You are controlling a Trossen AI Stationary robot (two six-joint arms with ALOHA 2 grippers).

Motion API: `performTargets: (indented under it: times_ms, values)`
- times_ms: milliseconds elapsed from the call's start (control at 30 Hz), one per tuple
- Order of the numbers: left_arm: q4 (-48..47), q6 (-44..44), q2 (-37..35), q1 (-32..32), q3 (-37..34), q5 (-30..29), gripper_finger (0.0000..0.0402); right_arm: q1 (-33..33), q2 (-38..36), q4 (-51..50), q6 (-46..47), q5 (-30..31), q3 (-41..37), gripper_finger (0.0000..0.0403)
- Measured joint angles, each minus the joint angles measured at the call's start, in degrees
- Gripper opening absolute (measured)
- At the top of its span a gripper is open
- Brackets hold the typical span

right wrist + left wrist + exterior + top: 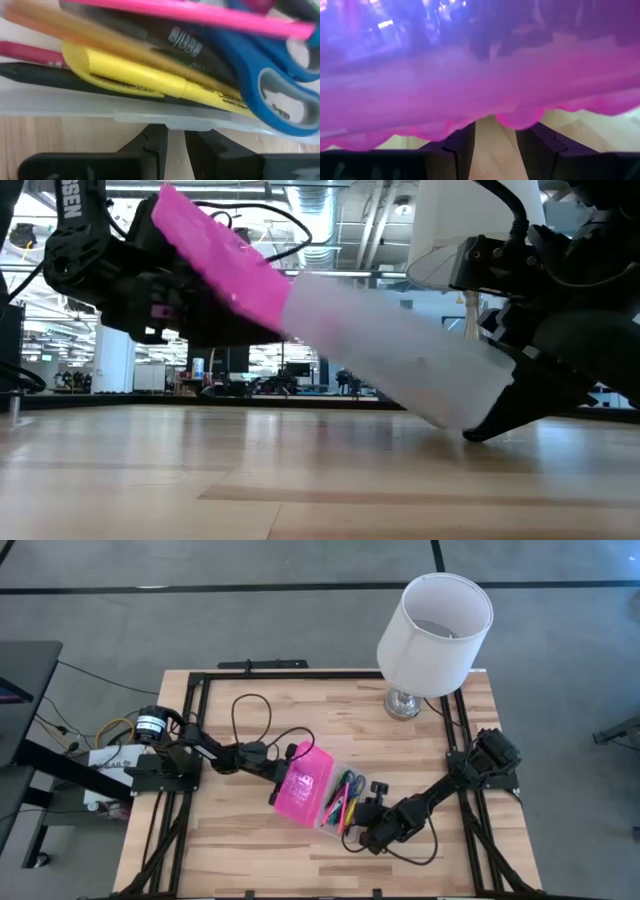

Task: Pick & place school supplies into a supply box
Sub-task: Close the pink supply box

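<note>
Your left gripper (285,775) rests part open against the pink lid (304,785) at nine o'clock, keeping it open. Your right gripper (362,818), fingers clamped on the clear box (400,360) wall at four o'clock, steadies it so the supplies (150,60) stay inside.

Two dark jointed arms, looping black cables, white lettering, angular black jaws

The tabletop (250,850) is pale wood with a smooth, matt grain, edged by a black metal frame (165,830). The supply box (400,360) is frosted clear plastic with a glossy, translucent pink lid (303,785). Inside lie blue plastic-handled scissors (265,75), a shiny yellow highlighter (145,75) and a smooth pink pencil (200,15). The lampshade (435,632) looks like matt white fabric on a polished metal base (403,703)
</note>
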Motion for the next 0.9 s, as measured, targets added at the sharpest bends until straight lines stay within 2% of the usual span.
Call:
performTargets:
  times_ms: [467,767,900]
  values:
    - [-6.35,0.34,0.09,-0.12,-2.30,-4.10,0.0132,-0.07,-0.08,-0.73,-0.44,-1.78,0.13,0.0063]
    - [-15.49,-0.52,-0.12,-0.11,-2.40,-8.34,0.0132,-0.23,-0.06,-1.09,-0.79,-2.14,0.15,0.0063]
    - [-21.04,-0.56,-2.41,-0.04,-2.49,-10.32,0.0132,-0.66,-0.06,-1.25,-1.09,-2.94,0.13,0.0063]
